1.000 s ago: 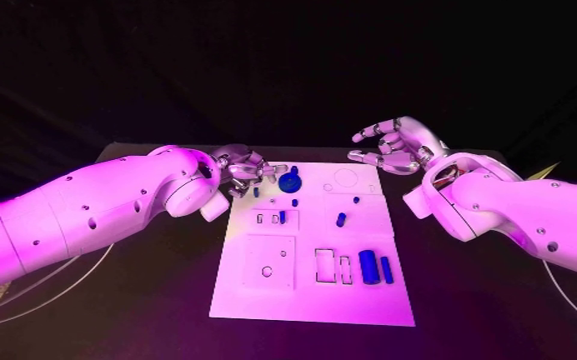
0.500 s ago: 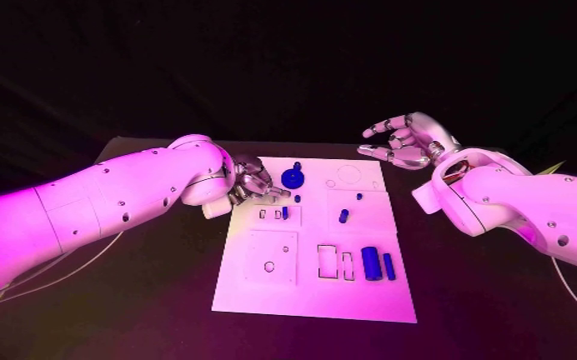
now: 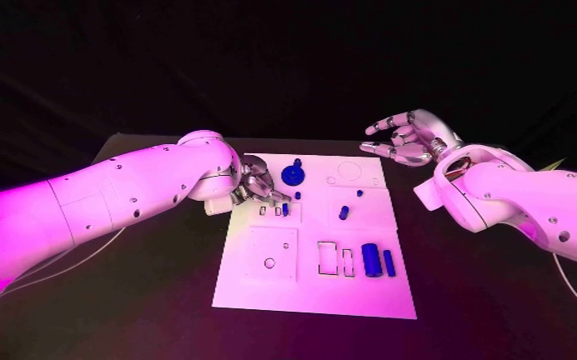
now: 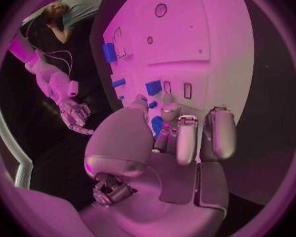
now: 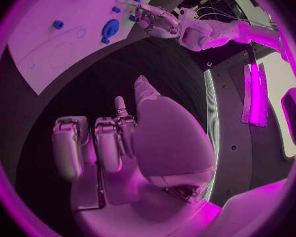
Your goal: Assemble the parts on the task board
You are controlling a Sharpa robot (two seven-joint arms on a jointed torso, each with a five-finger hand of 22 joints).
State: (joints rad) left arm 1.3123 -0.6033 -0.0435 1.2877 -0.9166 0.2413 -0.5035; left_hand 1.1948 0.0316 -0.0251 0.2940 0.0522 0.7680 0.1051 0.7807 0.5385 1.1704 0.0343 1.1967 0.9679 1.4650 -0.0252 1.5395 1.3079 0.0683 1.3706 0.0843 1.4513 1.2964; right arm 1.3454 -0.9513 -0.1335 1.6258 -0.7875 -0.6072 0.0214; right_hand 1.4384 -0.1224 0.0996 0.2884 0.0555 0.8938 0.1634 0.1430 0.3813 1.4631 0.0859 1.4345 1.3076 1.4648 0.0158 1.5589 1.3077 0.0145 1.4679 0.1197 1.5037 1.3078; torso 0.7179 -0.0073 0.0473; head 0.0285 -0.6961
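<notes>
The white task board lies lengthwise in the middle of the table. A round blue part sits near its far end. Small blue parts are scattered mid-board, and two blue blocks stand on its near right side. My left hand hovers at the board's left edge with its fingers curled in. In the left wrist view a bit of blue shows between the thumb and fingers; whether it is held I cannot tell. My right hand hangs off the far right corner, fingers partly curled, holding nothing.
The board has empty rectangular slots and small round holes on its near half. Black table surrounds it on both sides. A cable trails on the left of the table.
My left hand has moved nearer along the board's left edge, past the round blue part. The right hand has drifted slightly outward, staying partly curled.
</notes>
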